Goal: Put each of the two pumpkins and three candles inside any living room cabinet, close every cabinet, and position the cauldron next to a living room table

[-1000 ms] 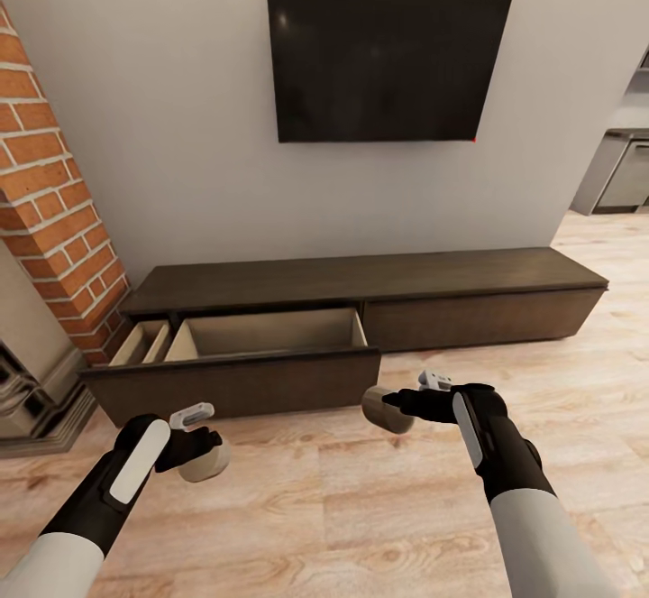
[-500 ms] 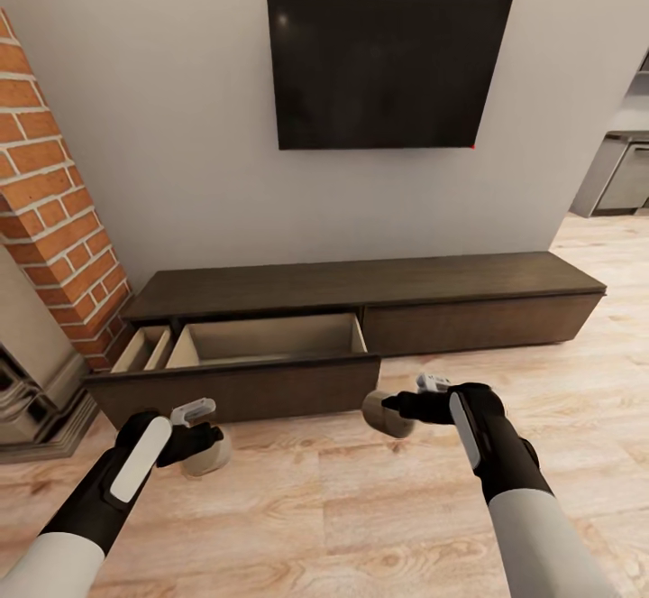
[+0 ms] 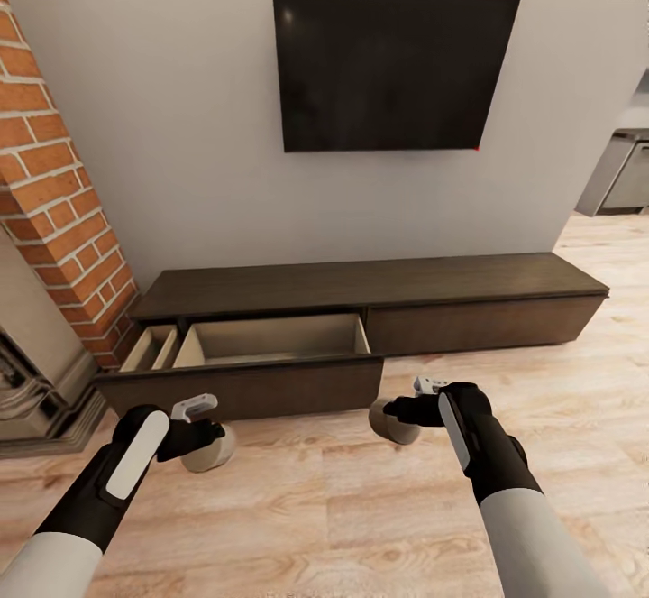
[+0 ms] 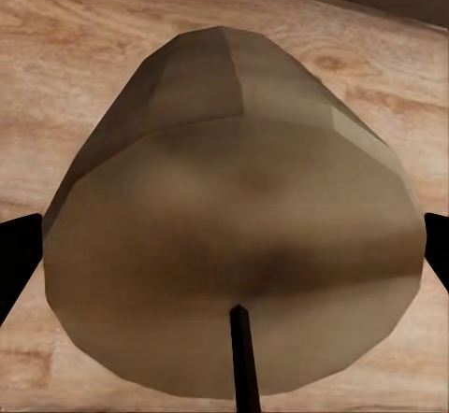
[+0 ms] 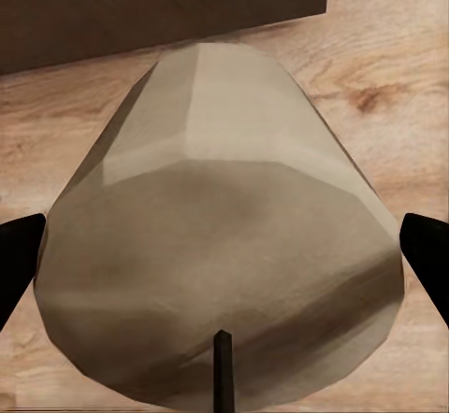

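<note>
Against the grey wall (image 3: 180,129), below a dark television (image 3: 392,70), the long dark-brown cabinet (image 3: 469,296) stands on the wooden floor (image 3: 361,508) with its left drawer (image 3: 270,345) pulled out, pale inside. Beside it rises a brick chimney (image 3: 54,210). Near the floor in front of the drawer, the left gripper (image 3: 200,440) is clamped on one candle (image 3: 209,454), and the right gripper (image 3: 397,410) is clamped on another candle (image 3: 395,422), both short of the drawer front.
</note>
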Motion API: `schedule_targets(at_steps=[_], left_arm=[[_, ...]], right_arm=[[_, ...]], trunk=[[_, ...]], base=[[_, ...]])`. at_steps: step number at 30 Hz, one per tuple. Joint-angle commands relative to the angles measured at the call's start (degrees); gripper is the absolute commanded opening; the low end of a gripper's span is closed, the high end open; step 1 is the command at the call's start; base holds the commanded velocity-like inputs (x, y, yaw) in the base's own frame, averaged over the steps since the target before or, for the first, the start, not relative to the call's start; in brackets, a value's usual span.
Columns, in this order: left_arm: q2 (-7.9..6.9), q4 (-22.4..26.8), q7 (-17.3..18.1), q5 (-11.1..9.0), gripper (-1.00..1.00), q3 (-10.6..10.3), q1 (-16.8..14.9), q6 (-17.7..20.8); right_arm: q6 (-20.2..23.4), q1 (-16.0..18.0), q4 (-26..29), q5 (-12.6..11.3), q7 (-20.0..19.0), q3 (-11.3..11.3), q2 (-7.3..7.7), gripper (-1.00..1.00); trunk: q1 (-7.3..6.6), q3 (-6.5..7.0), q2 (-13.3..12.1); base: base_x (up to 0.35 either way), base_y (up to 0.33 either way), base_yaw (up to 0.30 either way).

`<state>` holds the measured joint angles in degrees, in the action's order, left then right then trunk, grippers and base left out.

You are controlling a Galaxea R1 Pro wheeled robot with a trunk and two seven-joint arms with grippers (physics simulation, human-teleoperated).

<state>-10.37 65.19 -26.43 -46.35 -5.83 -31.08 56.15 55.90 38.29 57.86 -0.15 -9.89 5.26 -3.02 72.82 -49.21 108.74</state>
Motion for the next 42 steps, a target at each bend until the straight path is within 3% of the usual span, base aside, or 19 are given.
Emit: schedule_targets(at_steps=[1, 10, 26, 29, 34, 42], left_arm=[[-0.07, 0.0, -0.6, -0.6, -1.00, -0.2, 0.0, 0.1], [-0.16, 0.0, -0.6, -0.6, -1.00, -0.1, 0.0, 0.2], [-0.09, 0.2, -0.5, -0.8, -1.00, -0.1, 0.0, 0.3], [-0.09, 0.3, -0.5, -0.7, -1.00, 0.8, 0.0, 0.3], [-0.07, 0.5, -0.5, -0.8, -1.00, 4.1, 0.0, 0.3], [-0.08, 0.6, -0.5, -0.2, -1.00, 4.4, 0.0, 0.4]], right_arm=[[0.3, 0.0, 0.1, -0.1, -0.1, 0.2, -0.06, -1.00], [0.3, 0.0, 0.1, -0.3, -0.3, 0.2, 0.01, -1.00], [0.1, 0.0, 0.1, -0.4, -0.5, 0.2, -0.06, -1.00], [0.0, 0.0, 0.1, -0.4, -0.5, 0.2, -0.06, -1.00], [-0.2, 0.0, 0.1, -0.4, -0.5, 0.2, -0.06, -1.00], [-0.3, 0.0, 0.0, -0.3, -0.5, 0.1, -0.07, -1.00]], trunk=[[-0.26, 0.13, -0.4], [-2.23, 1.74, -4.0], [-5.75, 4.61, -10.4], [-6.41, 5.15, -11.6], [-6.41, 5.15, -11.6], [-6.41, 5.15, -11.6]], base=[[-0.197, 0.117, 0.002], [-0.090, 0.068, 0.000], [-0.066, 0.256, 0.000], [0.000, 0.109, 0.000], [0.000, 0.021, 0.000], [0.086, 0.001, 0.000]])
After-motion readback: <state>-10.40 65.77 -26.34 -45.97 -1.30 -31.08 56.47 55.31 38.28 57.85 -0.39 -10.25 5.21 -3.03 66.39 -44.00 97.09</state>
